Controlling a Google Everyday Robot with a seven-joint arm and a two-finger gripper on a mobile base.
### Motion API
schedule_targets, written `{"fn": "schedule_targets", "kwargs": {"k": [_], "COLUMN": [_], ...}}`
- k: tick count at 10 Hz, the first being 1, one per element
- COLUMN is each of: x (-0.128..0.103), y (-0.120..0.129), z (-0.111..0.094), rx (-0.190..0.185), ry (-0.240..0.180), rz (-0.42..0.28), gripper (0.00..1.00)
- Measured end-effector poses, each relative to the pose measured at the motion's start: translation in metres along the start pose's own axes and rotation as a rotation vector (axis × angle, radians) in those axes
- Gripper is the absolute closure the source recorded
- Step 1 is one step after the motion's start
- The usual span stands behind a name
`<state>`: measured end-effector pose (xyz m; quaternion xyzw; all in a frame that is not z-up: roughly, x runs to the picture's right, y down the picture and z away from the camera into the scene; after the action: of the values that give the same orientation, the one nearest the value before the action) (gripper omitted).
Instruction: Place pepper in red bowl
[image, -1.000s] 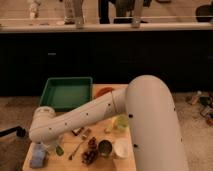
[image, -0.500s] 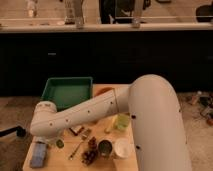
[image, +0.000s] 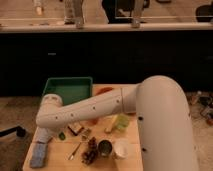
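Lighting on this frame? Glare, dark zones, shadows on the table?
Camera view: dim, warm light; cabinets behind go near black; the counter top above is washed out; the white arm shades the table beneath, where the gripper hangs low at left, beside the pepper; red bowl mostly hidden behind the arm.

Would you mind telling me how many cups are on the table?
3: a yellow-green cup beside the arm, a white cup and a dark metal cup near the front edge. The arm may hide others; the gripper sits at the table's left edge.
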<state>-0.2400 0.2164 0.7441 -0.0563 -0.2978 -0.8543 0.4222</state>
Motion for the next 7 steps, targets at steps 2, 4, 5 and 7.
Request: {"fn": "schedule_targets", "kwargs": {"k": [2, 4, 5, 7], "x": [0.008, 0.014, 0.015, 0.014], "y": [0.015, 0.038, 0.044, 0.050], "z": [-0.005, -0.010, -0.011, -0.011], "rx": [-0.012, -0.024, -0.024, -0.027], "ry": [0.012, 0.009, -0.002, -0.013], "rz": [0.022, 0.046, 0.051, 0.055], "gripper": [1.00, 1.00, 1.00, 1.00]}}
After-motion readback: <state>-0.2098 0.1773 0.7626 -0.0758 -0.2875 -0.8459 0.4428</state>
